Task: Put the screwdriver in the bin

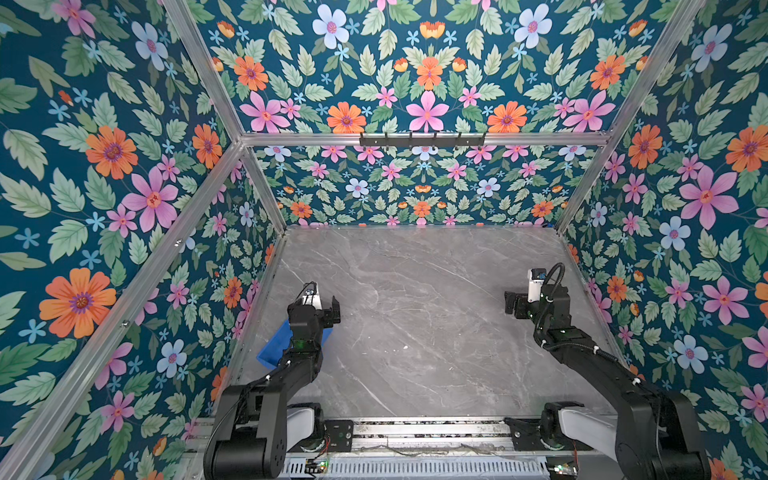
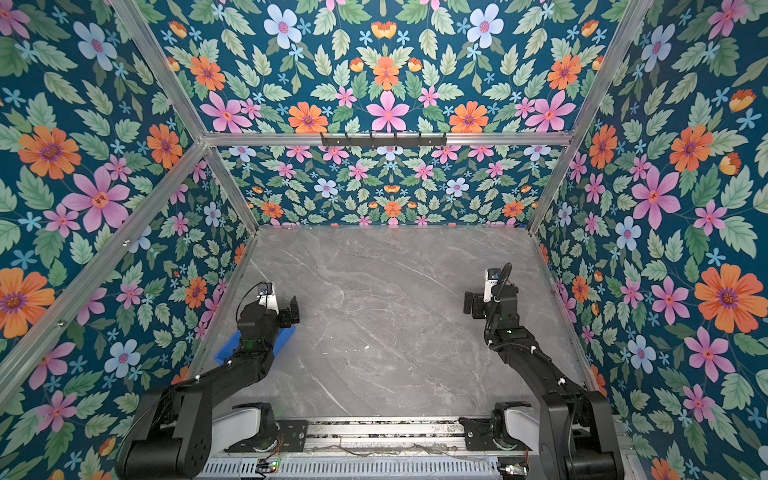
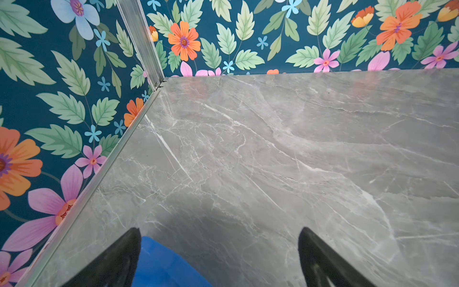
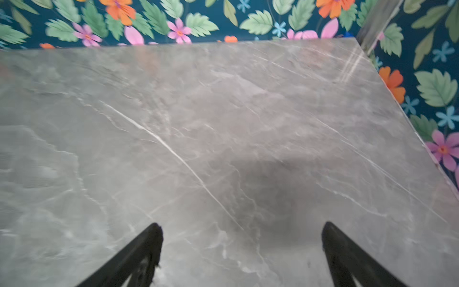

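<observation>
The blue bin [image 1: 270, 349] [image 2: 227, 348] sits at the left edge of the table, mostly covered by my left arm; its inside is hidden. One blue corner [image 3: 159, 266] shows in the left wrist view, just inside one finger. The screwdriver is not visible in any view. My left gripper [image 1: 332, 311] [image 2: 291, 309] [image 3: 219, 231] hovers over the bin's far end, jaws wide open and empty. My right gripper [image 1: 513, 305] [image 2: 471, 305] [image 4: 242, 226] hangs open and empty above bare table on the right.
The grey marble tabletop [image 1: 415, 311] is enclosed by floral walls on the left, back and right, with aluminium posts at the corners. A black hook rail [image 1: 422, 139] is mounted high on the back frame. Both arm bases stand on a metal rail [image 1: 415, 432] at the front edge.
</observation>
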Motion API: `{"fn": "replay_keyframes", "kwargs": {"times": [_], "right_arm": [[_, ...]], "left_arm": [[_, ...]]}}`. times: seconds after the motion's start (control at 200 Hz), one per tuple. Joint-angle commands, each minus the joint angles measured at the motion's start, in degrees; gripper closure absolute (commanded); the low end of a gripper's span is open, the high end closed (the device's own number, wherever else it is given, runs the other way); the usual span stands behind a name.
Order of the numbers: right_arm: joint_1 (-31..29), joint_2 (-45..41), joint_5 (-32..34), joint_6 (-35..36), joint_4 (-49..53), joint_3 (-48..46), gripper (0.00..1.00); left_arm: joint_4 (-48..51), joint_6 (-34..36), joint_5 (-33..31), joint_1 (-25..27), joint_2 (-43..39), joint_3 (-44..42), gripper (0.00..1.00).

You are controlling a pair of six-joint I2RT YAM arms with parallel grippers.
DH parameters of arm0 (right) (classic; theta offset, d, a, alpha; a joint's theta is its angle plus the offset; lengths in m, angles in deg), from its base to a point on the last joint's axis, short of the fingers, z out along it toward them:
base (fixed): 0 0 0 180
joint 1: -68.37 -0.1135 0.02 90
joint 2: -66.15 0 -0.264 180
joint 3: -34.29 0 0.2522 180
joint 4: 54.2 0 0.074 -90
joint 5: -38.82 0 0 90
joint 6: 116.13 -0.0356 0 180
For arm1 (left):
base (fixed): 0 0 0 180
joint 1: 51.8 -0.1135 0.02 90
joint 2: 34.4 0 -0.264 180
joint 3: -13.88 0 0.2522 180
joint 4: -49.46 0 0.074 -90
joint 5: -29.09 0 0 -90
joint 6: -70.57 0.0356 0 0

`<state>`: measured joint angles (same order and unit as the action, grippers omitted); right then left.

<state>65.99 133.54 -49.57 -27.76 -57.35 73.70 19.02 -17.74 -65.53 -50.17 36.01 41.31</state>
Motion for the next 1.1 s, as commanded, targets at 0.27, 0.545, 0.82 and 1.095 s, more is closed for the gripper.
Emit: {"fn": "replay_keyframes", "kwargs": {"times": [0.27,0.545,0.82,1.095], "right_arm": [[4.3,7.3,0.6,-2.8,-22.6,-5.7,0.01],[4.3,14.3,-2.6,-1.2,-32.6,-7.7,0.01],[4.4,15.0,-2.8,-1.3,-32.6,-7.4,0.01],[4.4,15.0,-2.9,-1.1,-32.5,-7.5,0.01]], "left_arm": [[-21.3,-1.5,-1.6,0.1,14.2,2.3,0.00],[-28.5,-1.5,-2.5,0.0,22.4,2.4,0.00],[-28.2,-1.6,-2.6,0.0,22.3,2.5,0.00],[-28.2,-1.5,-2.7,0.0,22.3,2.5,0.00]]}}
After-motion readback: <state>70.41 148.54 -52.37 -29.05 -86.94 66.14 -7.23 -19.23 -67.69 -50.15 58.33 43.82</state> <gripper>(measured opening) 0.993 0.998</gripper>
